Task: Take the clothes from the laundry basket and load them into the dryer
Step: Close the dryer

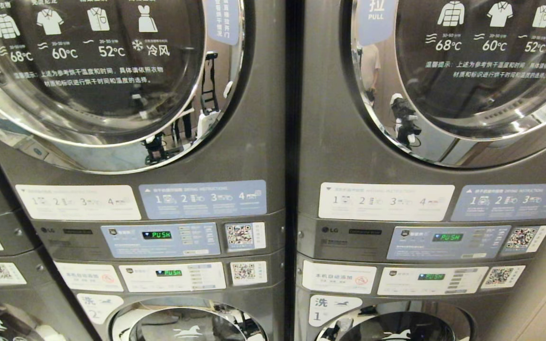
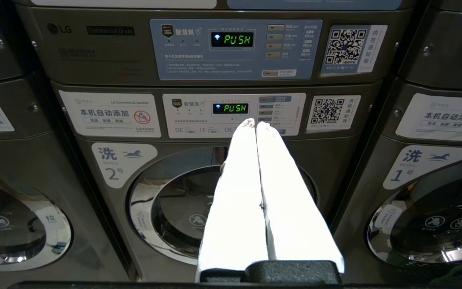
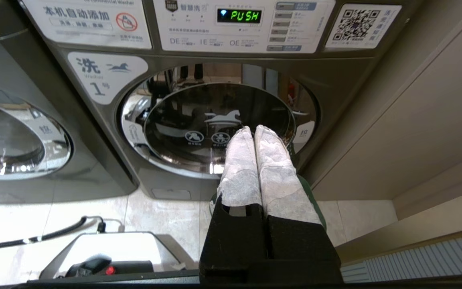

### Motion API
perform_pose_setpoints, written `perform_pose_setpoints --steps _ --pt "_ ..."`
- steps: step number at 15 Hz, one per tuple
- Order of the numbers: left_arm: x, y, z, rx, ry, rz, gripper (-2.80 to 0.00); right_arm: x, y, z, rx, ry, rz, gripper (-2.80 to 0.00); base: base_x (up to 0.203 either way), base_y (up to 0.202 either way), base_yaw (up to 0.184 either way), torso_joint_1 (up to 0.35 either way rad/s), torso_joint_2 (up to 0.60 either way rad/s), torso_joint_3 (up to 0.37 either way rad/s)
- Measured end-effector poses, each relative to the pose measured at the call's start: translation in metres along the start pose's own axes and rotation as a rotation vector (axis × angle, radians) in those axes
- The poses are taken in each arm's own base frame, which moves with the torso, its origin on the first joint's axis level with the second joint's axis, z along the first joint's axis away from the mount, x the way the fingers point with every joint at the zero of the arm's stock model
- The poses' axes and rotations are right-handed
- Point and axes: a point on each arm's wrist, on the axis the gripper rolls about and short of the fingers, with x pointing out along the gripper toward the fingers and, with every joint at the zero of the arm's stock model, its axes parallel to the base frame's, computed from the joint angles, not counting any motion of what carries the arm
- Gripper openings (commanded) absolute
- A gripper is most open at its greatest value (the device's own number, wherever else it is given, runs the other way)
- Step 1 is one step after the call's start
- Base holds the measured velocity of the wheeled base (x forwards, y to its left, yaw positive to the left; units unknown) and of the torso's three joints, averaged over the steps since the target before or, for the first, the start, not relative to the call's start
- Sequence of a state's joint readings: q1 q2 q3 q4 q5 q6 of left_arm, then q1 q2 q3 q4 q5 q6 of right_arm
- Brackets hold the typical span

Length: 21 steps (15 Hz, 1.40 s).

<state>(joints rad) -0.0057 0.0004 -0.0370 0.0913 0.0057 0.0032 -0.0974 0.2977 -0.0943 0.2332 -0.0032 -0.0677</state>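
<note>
- Chrome-ringed glass door of the dryer (image 1: 83, 71), at about 10 o'clock in the head view: dark grey cabinet, white garment icons on the glass, door shut. Its stack carries the washer label "2" (image 1: 96, 308) at 7 o'clock.
- Left gripper (image 2: 255, 122): white-wrapped fingers pressed together, nothing between them. In the left wrist view it points at the control strip above the number 2 washer door (image 2: 199, 208); judged from that, the dryer door sits higher up the same stack, toward 12 o'clock from the fingertips.
- Second dryer (image 1: 472, 71), at 2 o'clock in the head view: same look, over the washer label "1" (image 1: 332, 308). Not the target.
- Right gripper (image 3: 253, 129): fingers together, empty, aimed at the number 1 washer door (image 3: 219, 124), one stack off.
- Judgement: left arm is nearer the target stack; the door must be opened before loading.
- Laundry basket: not visible in any view; a dark green edge behind the right gripper cannot be identified.
</note>
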Motion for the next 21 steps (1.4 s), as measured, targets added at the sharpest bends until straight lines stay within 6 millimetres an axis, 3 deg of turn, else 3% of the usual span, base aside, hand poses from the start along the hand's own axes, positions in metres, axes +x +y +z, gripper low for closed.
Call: perform_pose_setpoints --steps 4,8,11,13,15,17,19,21 --pt "0.000 0.000 0.000 0.002 0.001 -0.001 -2.80 0.001 0.000 -0.001 0.039 -0.045 -0.015 -2.80 0.000 0.000 0.000 -0.009 0.00 0.001" --pt "-0.001 -0.001 0.002 0.064 -0.005 -0.040 -2.80 0.004 0.001 -0.001 -0.035 -0.101 0.042 -2.80 0.000 0.000 0.000 0.000 0.00 0.000" --pt "-0.005 -0.002 0.034 0.072 -0.050 -0.082 -2.80 0.003 0.001 -0.001 -0.062 -0.114 0.102 -2.80 0.000 0.000 0.000 0.000 0.00 0.000" --pt "0.003 -0.001 0.082 0.043 -0.066 -0.066 -2.80 0.000 0.001 -0.003 -0.068 -0.155 0.109 -2.80 0.000 0.000 0.000 0.000 0.00 0.000" --pt "0.029 0.000 0.150 -0.009 -0.102 -0.015 -2.80 -0.003 0.000 -0.005 -0.069 -0.207 0.111 -2.80 0.000 0.000 0.000 0.000 0.00 0.000" --pt "0.077 0.004 0.213 -0.059 -0.130 0.067 -2.80 -0.005 0.000 -0.006 -0.069 -0.231 0.112 -2.80 0.000 0.000 0.000 0.000 0.00 0.000" --pt "0.143 0.020 0.251 -0.094 -0.150 0.160 -2.80 -0.006 0.000 -0.007 -0.066 -0.248 0.115 -2.80 0.000 0.000 0.000 0.000 0.00 0.000" --pt "0.201 0.052 0.271 -0.105 -0.206 0.230 -2.80 -0.008 0.000 -0.009 -0.066 -0.279 0.114 -2.80 0.000 0.000 0.000 0.000 0.00 0.000"
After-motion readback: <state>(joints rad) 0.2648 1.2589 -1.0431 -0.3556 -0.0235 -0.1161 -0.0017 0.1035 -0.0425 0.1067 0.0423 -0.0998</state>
